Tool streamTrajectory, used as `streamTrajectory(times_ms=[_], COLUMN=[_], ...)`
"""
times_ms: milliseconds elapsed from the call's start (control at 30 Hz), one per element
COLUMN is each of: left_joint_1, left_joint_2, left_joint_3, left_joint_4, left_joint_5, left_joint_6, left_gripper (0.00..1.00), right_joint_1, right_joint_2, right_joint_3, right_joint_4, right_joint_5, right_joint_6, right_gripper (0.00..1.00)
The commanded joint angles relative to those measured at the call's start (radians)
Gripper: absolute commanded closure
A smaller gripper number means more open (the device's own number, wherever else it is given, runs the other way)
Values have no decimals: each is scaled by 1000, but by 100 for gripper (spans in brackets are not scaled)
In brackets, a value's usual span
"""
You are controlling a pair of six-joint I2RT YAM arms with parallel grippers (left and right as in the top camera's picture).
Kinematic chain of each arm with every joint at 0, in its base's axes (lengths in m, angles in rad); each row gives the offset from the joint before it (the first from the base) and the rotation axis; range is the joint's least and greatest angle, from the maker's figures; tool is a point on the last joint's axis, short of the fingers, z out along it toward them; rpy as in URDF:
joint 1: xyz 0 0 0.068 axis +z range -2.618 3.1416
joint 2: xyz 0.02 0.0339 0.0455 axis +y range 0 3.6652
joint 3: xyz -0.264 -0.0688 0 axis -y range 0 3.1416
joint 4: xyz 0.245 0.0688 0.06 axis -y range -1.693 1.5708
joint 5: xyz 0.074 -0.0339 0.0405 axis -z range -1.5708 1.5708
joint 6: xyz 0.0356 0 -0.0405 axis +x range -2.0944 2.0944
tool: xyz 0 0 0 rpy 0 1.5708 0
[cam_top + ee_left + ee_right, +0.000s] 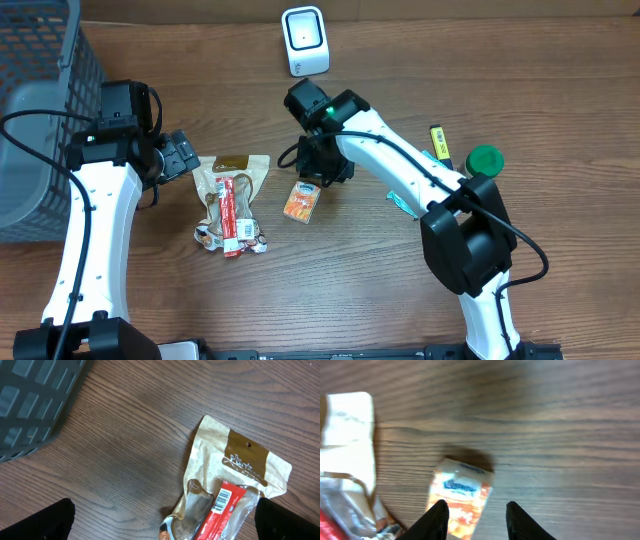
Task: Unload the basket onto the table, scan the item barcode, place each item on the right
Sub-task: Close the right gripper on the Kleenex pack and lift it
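Observation:
A small orange snack packet [301,201] lies flat on the wooden table, just below my right gripper [322,170]. In the right wrist view the packet [462,495] rests beneath the open gripper [476,510], partly under its left finger, and nothing is held between the jaws. A tan pouch with a red barcoded bar [232,200] lies left of the packet. My left gripper [185,155] stands wide open beside the pouch's top left corner. In the left wrist view the pouch [235,475] lies toward the right finger of that gripper [162,525]. The white scanner [305,40] stands at the back centre.
A grey mesh basket [40,120] fills the far left. A green round lid [485,158] and a yellow marker [439,143] lie at the right. A teal item [400,200] is partly hidden beneath the right arm.

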Motion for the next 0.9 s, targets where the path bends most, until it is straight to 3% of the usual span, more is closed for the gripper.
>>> streamTrajectory(times_ms=[0,100,433,867], left_joint_1=[-4,-4,-4,-4], left_joint_2=[7,7,7,7], left_joint_3=[-2,-2,-2,-2], left_joint_4=[3,4,4,3], left_joint_5=[-10,-10,-10,-10], left_joint_6=[4,4,4,4], left_gripper=[0,0,0,0], right_joint_1=[4,12,30,30], right_joint_2=[-5,-5,-5,-5], right_joint_3=[-17,-51,-151,-249], right_joint_4=[-3,5,104,225], right_joint_5=[-6,-38,-134,-130], right_joint_6=[70,127,127,176], right_gripper=[62,63,71,72])
